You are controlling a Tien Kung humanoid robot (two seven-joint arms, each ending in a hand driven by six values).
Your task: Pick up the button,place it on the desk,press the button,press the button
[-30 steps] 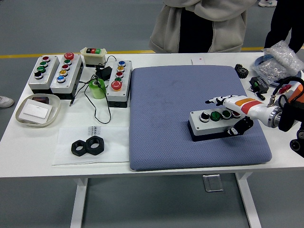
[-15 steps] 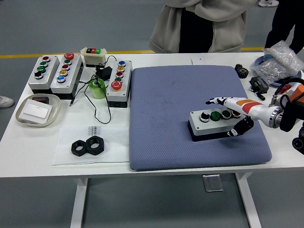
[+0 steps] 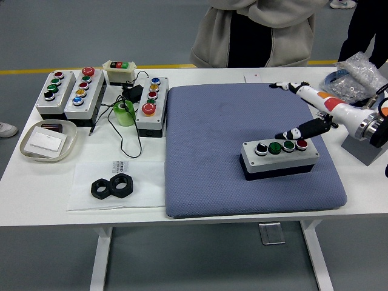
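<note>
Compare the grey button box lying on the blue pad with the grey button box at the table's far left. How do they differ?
The grey button box on the blue pad lies crosswise, its buttons in a row left to right; the grey button box at the far left lies lengthwise, buttons running front to back. The first rests on the blue pad, the second on the white table. Both carry four coloured buttons.
</note>
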